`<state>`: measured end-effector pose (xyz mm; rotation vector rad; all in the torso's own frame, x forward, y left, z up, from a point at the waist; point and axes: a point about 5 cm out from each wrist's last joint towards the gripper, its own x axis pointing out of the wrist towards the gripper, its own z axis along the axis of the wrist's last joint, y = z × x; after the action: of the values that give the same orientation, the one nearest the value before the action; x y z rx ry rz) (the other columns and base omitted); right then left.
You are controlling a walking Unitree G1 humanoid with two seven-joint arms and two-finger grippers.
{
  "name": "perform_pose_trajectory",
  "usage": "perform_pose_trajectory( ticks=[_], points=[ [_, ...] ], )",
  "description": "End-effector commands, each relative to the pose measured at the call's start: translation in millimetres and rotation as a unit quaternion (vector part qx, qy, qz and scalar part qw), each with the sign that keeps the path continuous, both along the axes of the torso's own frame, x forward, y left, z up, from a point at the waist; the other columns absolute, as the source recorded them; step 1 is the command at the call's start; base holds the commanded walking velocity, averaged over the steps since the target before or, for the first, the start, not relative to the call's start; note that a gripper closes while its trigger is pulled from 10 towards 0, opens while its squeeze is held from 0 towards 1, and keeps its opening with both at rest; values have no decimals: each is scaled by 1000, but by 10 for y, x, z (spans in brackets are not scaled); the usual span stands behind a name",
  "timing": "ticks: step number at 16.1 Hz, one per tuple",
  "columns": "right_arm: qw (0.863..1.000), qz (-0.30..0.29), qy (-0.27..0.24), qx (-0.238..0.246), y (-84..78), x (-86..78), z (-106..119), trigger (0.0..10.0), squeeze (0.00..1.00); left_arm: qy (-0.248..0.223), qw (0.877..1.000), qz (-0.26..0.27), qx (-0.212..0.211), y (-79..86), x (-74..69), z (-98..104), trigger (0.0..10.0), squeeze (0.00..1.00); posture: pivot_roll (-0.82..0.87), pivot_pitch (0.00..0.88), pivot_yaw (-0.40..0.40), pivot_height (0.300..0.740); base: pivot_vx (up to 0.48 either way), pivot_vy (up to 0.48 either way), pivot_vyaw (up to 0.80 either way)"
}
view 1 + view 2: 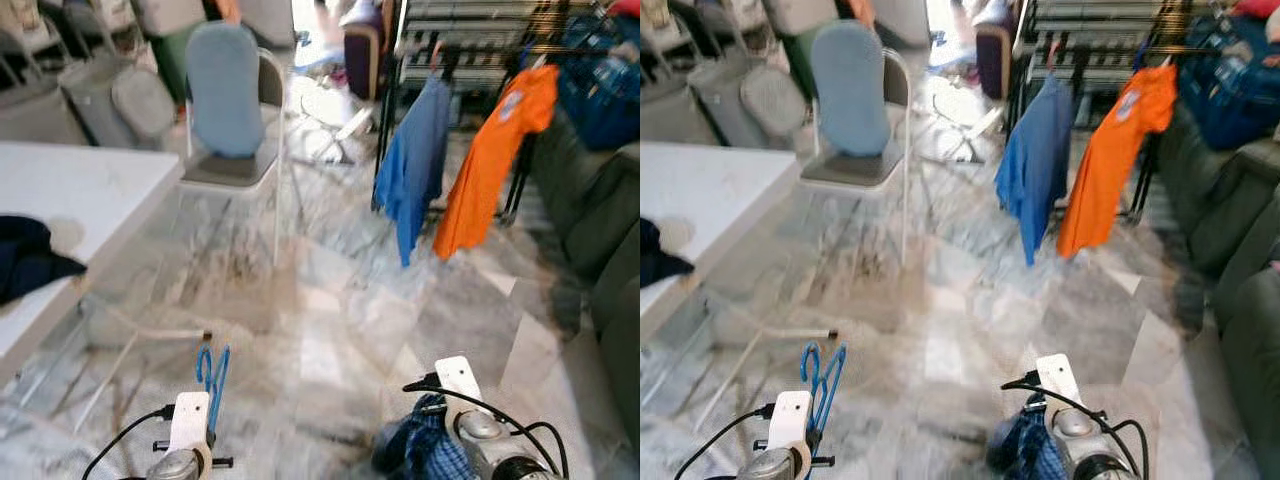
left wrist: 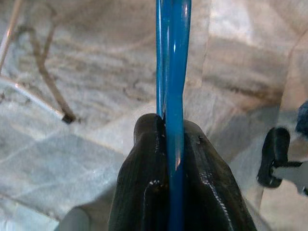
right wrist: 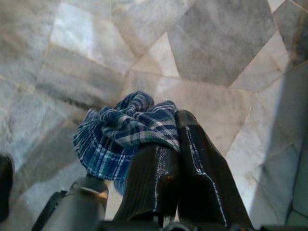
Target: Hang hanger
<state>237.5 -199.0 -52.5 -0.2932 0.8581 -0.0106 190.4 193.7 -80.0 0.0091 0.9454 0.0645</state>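
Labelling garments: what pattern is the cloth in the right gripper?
Blue and white plaid cloth, pinched by the right gripper; clearest in the right wrist view.

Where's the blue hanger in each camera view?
Left eye: hanger low left, above the left gripper.
Right eye: hanger low left, above the same wrist.
Left wrist: hanger runs up the centre, clamped between the black fingers.
Right wrist: the plaid cloth instead.
Shared landmark: the marble floor.

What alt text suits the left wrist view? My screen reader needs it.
The left pincer is shut on a blue hanger, whose thin bars run up between the two black fingers. Grey marble floor lies below.
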Motion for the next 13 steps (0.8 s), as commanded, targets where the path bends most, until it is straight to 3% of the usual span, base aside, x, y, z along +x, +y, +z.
perform_pose_trajectory(
  ticks=[1, 7, 13],
  points=[
    [1000, 4, 0, -5, 18, -4, -5, 10000, 0, 8, 1000, 3, 9, 42, -35, -13, 10000, 0, -75, 0, 78, 740, -274, 0, 0],
    [1000, -2, 16, -18, -63, -125, -69, 10000, 0, 9, 1000, -2, 12, 41, -27, -10, 10000, 0, -92, 0, 87, 740, -275, 0, 0],
    [999, -4, 25, -23, -143, -178, -87, 10000, 0, 10, 1000, 8, -3, 24, -44, -21, 10000, 0, -88, 0, 69, 740, 0, 0, 0]
  ],
)
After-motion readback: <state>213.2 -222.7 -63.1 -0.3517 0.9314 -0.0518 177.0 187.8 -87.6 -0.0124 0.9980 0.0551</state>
